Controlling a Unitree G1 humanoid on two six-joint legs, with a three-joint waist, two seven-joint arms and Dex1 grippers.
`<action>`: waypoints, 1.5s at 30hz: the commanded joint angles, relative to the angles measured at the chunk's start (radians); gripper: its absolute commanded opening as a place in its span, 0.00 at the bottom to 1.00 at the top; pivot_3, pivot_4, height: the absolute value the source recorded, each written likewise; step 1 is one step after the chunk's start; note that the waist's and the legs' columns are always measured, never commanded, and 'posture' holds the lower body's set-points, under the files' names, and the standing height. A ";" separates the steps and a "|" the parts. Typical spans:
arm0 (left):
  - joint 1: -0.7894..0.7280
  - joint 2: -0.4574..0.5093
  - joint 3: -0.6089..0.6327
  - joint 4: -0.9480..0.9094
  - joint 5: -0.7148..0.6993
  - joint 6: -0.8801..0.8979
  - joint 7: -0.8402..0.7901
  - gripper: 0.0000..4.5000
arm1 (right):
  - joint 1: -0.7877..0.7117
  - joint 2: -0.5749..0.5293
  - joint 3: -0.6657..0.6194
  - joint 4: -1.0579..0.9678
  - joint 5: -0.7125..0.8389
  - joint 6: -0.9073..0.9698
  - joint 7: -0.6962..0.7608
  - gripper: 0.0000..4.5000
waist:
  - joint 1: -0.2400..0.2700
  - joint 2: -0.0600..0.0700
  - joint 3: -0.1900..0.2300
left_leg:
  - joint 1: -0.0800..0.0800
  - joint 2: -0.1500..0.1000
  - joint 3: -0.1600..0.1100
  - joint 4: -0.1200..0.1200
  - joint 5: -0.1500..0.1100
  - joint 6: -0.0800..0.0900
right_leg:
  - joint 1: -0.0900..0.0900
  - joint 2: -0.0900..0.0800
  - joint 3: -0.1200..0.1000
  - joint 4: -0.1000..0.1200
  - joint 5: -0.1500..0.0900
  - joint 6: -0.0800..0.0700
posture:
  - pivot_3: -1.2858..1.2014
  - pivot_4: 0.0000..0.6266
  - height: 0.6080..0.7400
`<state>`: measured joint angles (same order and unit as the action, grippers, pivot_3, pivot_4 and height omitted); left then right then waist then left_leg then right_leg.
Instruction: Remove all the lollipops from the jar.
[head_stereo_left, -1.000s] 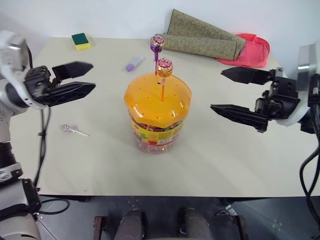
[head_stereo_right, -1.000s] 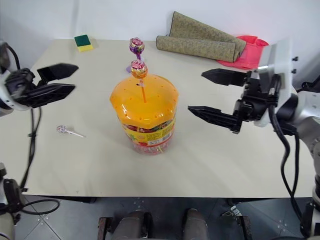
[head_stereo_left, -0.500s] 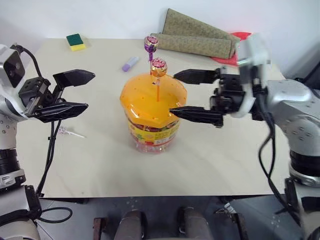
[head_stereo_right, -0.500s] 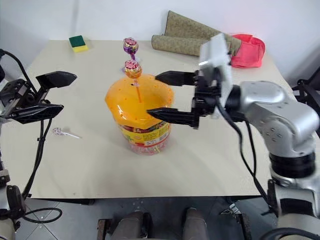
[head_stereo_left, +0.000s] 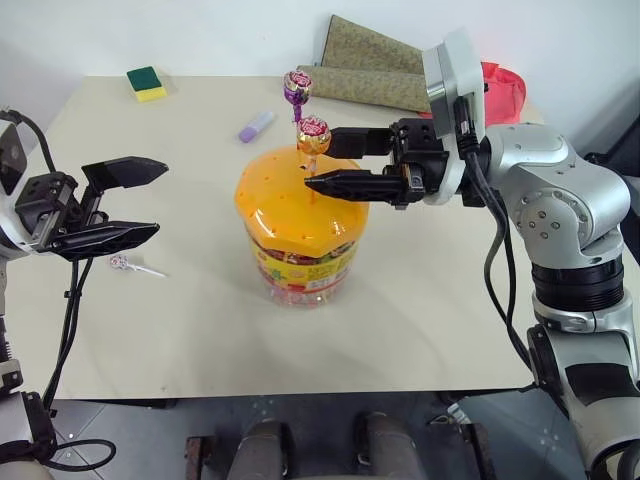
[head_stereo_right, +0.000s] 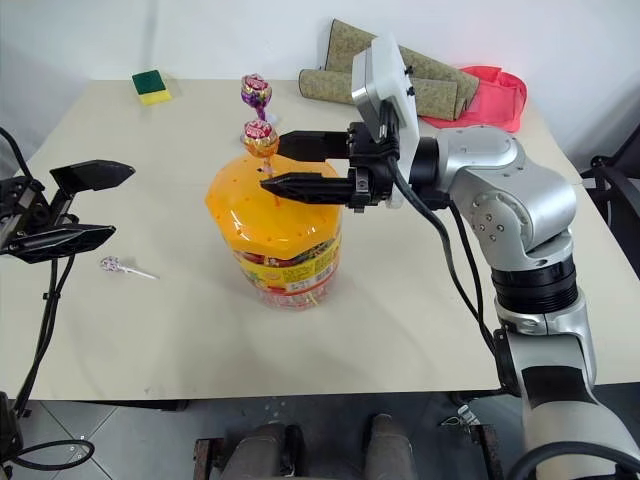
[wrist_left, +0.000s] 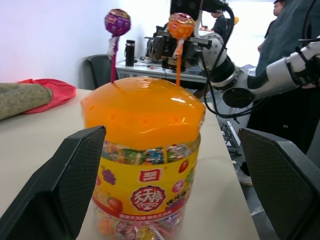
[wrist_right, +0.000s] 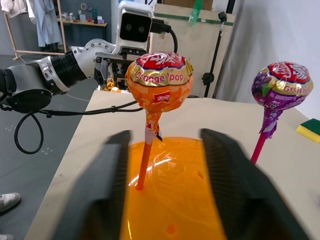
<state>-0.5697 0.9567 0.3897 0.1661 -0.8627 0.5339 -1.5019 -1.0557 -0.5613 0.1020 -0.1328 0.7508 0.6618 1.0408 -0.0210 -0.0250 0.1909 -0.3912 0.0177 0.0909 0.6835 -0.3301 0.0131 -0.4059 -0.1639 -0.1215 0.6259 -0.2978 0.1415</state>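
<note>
The jar (head_stereo_left: 300, 225), a clear tub with a domed orange lid, stands mid-table. An orange lollipop (head_stereo_left: 313, 133) and a purple one (head_stereo_left: 296, 86) stand upright in holes in the lid. A third lollipop (head_stereo_left: 125, 263) lies on the table to the jar's left. My right gripper (head_stereo_left: 321, 160) reaches level over the lid. One finger is on each side of the orange lollipop's stick (wrist_right: 145, 160), just below the candy, with small gaps left. My left gripper (head_stereo_left: 158, 198) hovers open left of the jar, holding nothing, above the lying lollipop.
A green and yellow sponge (head_stereo_left: 147, 82) sits at the far left corner and a small lilac cylinder (head_stereo_left: 255, 126) lies behind the jar. A rolled olive mat (head_stereo_left: 385, 70) and a red cloth bag (head_stereo_left: 505, 90) lie at the far right.
My right gripper has swung in from the right to straddle the orange lollipop's stick, and its fingers have narrowed. My left gripper has sunk slightly and stays open.
</note>
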 joint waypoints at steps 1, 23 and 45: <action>0.007 0.013 0.033 -0.037 -0.034 -0.009 -0.071 1.00 | -0.046 0.014 -0.049 -0.012 0.012 -0.009 0.007 0.14 | -0.006 0.000 0.000 | 0.000 0.000 0.000 0.000 0.000 0.000 | 0.000 0.000 0.000 0.000 0.000 0.000 | 0.52 0.24 1.00; 0.057 0.016 0.049 -0.022 -0.018 -0.025 -0.066 1.00 | 0.027 -0.389 -0.233 0.130 -0.109 0.308 -0.165 0.00 | -0.006 0.000 0.000 | -0.002 0.000 0.001 -0.002 0.000 0.001 | -0.003 -0.001 0.000 0.000 0.000 0.000 | 0.52 0.24 1.00; 0.148 0.094 0.076 0.019 0.036 -0.105 -0.068 1.00 | 0.459 -0.365 -0.149 0.346 -0.384 0.194 -0.228 0.47 | -0.005 0.002 0.001 | -0.002 0.000 0.004 -0.001 0.000 0.001 | -0.004 -0.001 0.002 0.000 0.000 0.000 | 0.52 0.24 1.00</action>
<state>-0.4284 1.0239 0.4212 0.2102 -0.8123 0.4342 -1.5017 -0.6045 -0.8940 -0.0044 0.2622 0.3701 0.8527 0.8046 -0.0260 -0.0235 0.1917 -0.3930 0.0178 0.0951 0.6823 -0.3305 0.0136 -0.4096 -0.1648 -0.1198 0.6254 -0.2978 0.1415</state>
